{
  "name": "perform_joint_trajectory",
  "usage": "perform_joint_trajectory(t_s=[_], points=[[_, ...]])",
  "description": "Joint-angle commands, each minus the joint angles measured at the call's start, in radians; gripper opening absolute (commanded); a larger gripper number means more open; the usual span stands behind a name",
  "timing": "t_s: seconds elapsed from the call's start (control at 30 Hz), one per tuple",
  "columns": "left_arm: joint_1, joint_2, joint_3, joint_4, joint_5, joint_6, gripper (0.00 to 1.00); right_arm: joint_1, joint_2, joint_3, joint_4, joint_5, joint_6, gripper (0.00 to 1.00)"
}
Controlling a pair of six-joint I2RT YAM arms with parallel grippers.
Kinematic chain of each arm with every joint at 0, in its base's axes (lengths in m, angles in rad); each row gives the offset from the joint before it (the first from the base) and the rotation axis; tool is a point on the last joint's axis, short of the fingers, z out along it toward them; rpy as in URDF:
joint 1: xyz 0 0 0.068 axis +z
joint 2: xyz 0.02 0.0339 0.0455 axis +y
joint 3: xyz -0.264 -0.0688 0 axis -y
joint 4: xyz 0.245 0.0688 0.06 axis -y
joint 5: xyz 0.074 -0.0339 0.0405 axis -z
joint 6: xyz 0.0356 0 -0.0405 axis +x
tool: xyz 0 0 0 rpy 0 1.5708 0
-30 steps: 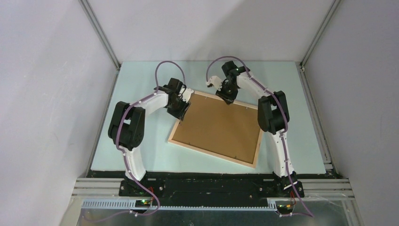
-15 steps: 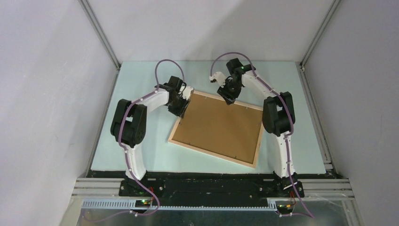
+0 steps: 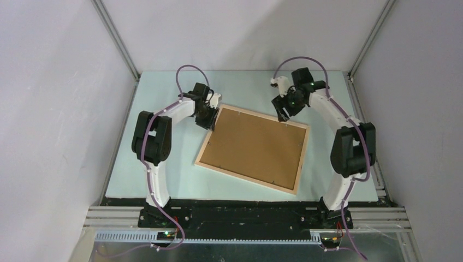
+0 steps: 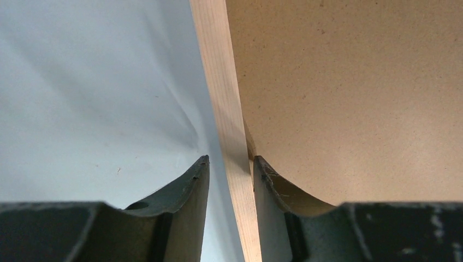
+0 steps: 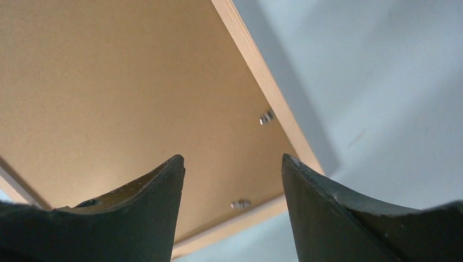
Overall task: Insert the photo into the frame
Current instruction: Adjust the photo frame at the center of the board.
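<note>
The frame (image 3: 245, 178) lies face down on the table, its pale wood edges around a plain brown backing board (image 3: 256, 147). The photo is hidden. My left gripper (image 3: 211, 117) is at the frame's far left corner. In the left wrist view its fingers (image 4: 231, 159) straddle the wood rail (image 4: 221, 82), narrowly open: the right finger touches the rail and a gap shows at the left finger. My right gripper (image 3: 283, 111) hovers open and empty over the far right corner (image 5: 233, 158), above the backing board (image 5: 120, 82) and the wood edge (image 5: 262, 71).
Two small metal tabs (image 5: 266, 117) (image 5: 240, 204) sit on the backing board near that corner. The pale green table mat (image 3: 164, 174) ends at grey walls with metal rails left, right and behind. The arm bases stand at the near edge.
My right arm has swung right, from the middle of the frame's far edge to its far right corner. My left gripper has shifted slightly farther along the left rail towards the corner.
</note>
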Motion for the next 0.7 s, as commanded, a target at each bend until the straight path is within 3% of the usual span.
perform_joint_trajectory(t_s=[0.0,0.13,0.33,0.67], points=[[0.003,0.019,0.032,0.013,0.027,-0.06,0.41,-0.085,-0.142,-0.115,0.066,0.007,0.157,0.7],[0.004,0.034,0.023,0.013,0.048,-0.084,0.38,-0.171,-0.258,-0.254,0.101,-0.016,0.22,0.72],[0.011,0.045,0.007,0.013,0.074,-0.126,0.26,-0.265,-0.35,-0.43,0.134,-0.022,0.261,0.73],[0.043,0.024,-0.044,0.015,0.109,-0.188,0.02,-0.411,-0.274,-0.509,0.165,-0.108,0.331,0.69]])
